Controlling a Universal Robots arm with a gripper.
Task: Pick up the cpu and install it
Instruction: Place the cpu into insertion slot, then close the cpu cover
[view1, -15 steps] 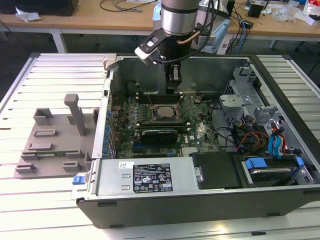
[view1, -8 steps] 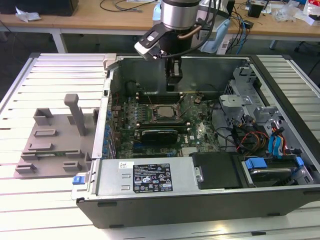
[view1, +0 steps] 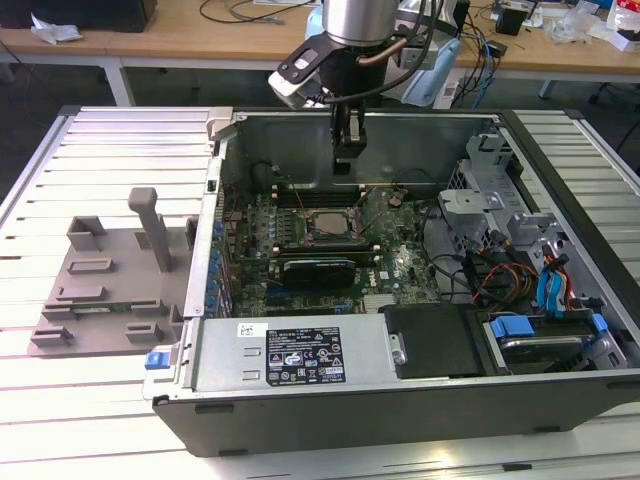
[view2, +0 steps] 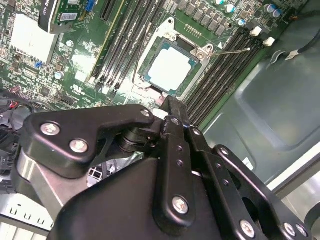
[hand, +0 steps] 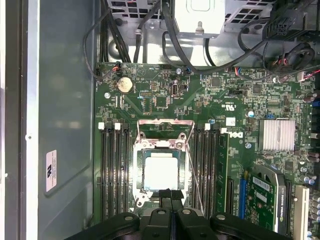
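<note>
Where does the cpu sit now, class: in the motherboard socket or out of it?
In it. In both wrist views the cpu lies flat inside the socket frame, its silver top uncovered.

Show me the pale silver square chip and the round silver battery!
Pale silver square chip (hand: 161, 170): first wrist view, middle of its metal top.
Round silver battery (hand: 124, 84): first wrist view, its centre.

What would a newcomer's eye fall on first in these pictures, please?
The open computer case sits on the slatted table, its green motherboard laid bare. The gripper hangs shut and empty over the board, nearest the cpu, a pale square lying in its socket. At the exterior view's left, a grey tray lies beside the case.
</note>
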